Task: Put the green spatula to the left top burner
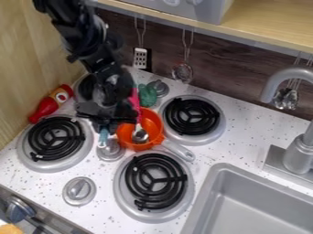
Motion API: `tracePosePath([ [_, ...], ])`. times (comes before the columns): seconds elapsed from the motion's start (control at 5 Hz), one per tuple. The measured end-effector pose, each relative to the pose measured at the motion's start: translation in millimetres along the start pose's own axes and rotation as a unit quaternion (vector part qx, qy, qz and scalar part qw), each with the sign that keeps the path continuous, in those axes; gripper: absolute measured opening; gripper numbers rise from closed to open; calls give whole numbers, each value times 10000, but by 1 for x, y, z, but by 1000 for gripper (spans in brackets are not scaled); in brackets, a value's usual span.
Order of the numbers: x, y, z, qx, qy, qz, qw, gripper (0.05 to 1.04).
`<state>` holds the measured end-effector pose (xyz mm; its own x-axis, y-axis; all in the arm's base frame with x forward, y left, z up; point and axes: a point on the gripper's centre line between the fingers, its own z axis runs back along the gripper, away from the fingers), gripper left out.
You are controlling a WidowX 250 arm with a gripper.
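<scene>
- What a crowded worktop (247, 132), speckled white, with a sideways sweep the big danger: too much clutter to knock
- Down from the upper left hung the black arm (76, 34), covering much of the goal, so a release judged badly could have missed the coils
- And there was that goal, the left top burner (87, 86), ridged and round; anything narrow set across it might have tipped or slid
- Low beside the orange pan sat the end effector (109, 122); wide, narrow or loaded, I could not tell
- The orange pan (154, 119) crowded it on the right, and a bump there could have spun its grey handle (178, 149)
- Over by the wall, the red bottle (47, 106) lay near the goal, ready to roll if clipped
- In the pan leaned a pink-handled spoon (140, 135), an easy snag
- Behind the pan was a green piece (147, 95), perhaps the spatula, though a bluish piece (104, 136) below the end effector muddied the call
</scene>
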<state>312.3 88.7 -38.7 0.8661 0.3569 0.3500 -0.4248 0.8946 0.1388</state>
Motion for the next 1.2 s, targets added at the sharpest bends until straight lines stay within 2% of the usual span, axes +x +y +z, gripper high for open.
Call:
tracePosePath([
  [0.2,4,4,-8,-28,60,-337,9994,255],
  [0.4,6,11,-11,78,94,-649,9978,255],
  [1.0,21,37,-17,126,-60,-989,9950,255],
  [1.2,17,44,-28,31,24,-1083,9941,255],
])
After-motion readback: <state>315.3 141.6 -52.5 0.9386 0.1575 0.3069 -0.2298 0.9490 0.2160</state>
